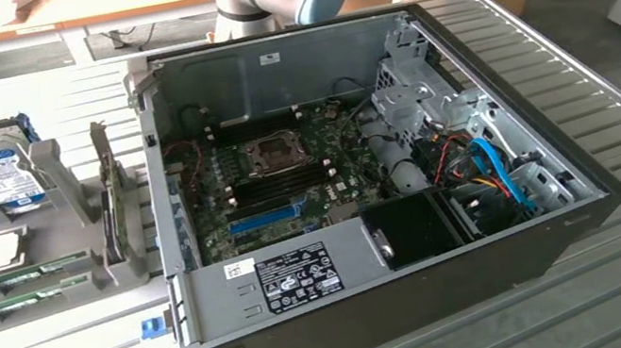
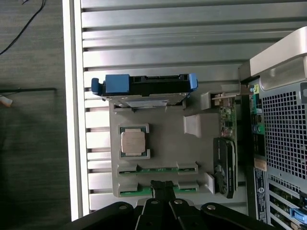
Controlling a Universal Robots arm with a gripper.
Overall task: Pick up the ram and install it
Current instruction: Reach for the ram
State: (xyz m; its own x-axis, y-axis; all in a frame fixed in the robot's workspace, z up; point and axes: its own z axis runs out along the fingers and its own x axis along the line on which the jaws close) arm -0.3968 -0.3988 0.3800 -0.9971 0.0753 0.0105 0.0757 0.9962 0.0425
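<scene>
Green and thin, two long circuit-board ram sticks [image 1: 28, 273] sit on edge in parallel slots of a pale grey plastic parts tray [image 1: 71, 192] at the exterior view's lower left. They are well apart from the open black computer case [image 1: 353, 339] that fills the middle of that view. Their long axes run parallel to each other and to the tray's near edge, crossing the exterior view from left to right with a slight rise.

In the wrist view the black two-finger gripper [image 2: 161, 184] hangs over the tray. Its tips line up on the mid-length of the outer ram stick [image 2: 128, 192], the one at the tray's edge. The inner ram stick [image 2: 158, 168] lies just past the tips, between them and a square silver processor chip [image 2: 133, 142]. The jaws are pressed fully together with nothing between them.

Whether the tips touch the outer stick cannot be told; they look to be above it. The two fingers sit side by side along the stick's length, so by my reading the jaws would part along its long axis, not across its thin faces.

A silver hard drive in a bright-blue carrier [image 2: 144, 86] stands at the tray's opposite end. Neither stick has left its slot, so the pick-up is not yet made.
</scene>
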